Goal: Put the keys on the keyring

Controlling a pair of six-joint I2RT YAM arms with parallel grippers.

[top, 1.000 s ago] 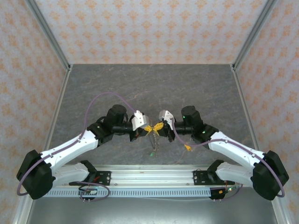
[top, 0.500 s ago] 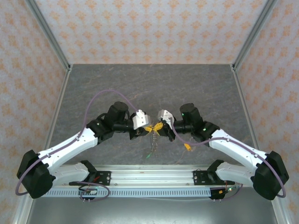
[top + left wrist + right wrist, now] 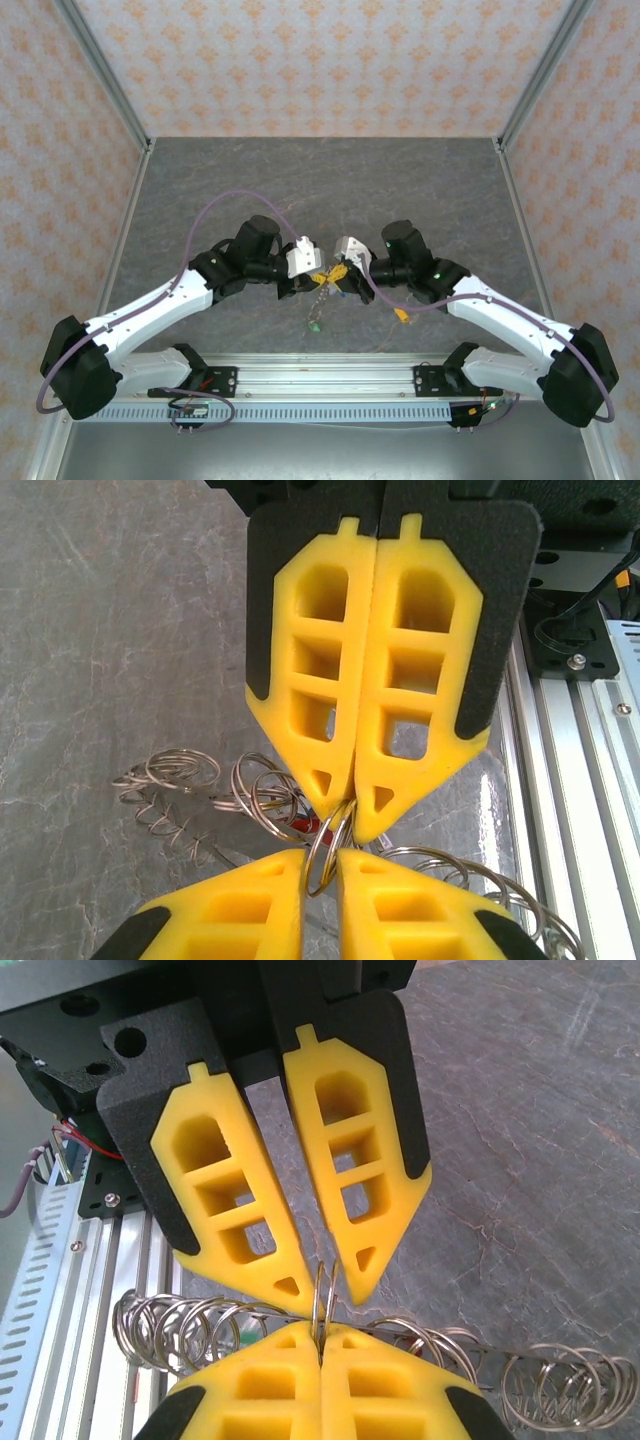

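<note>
Above the table's near middle, my two grippers meet tip to tip. My right gripper (image 3: 322, 1328) is shut on a thin metal split ring of the keyring (image 3: 324, 1288), which stands upright out of its tips. My left gripper (image 3: 320, 860) faces it with its jaws slightly apart, and the ring (image 3: 316, 872) stands in the gap. Strings of wire loops (image 3: 165, 772) hang to both sides. A red key head (image 3: 321, 829) peeks from behind the ring. A green key (image 3: 314, 325) dangles below the grippers (image 3: 325, 275).
A small yellow-orange piece (image 3: 400, 317) lies on the grey table (image 3: 320, 180) beside the right arm. The aluminium rail (image 3: 320, 378) runs along the near edge. Patterned walls close in the left, right and far sides.
My left gripper's jaws have parted a little around the ring. Both arms have shifted slightly, and the dangling green key has swung a little left.
</note>
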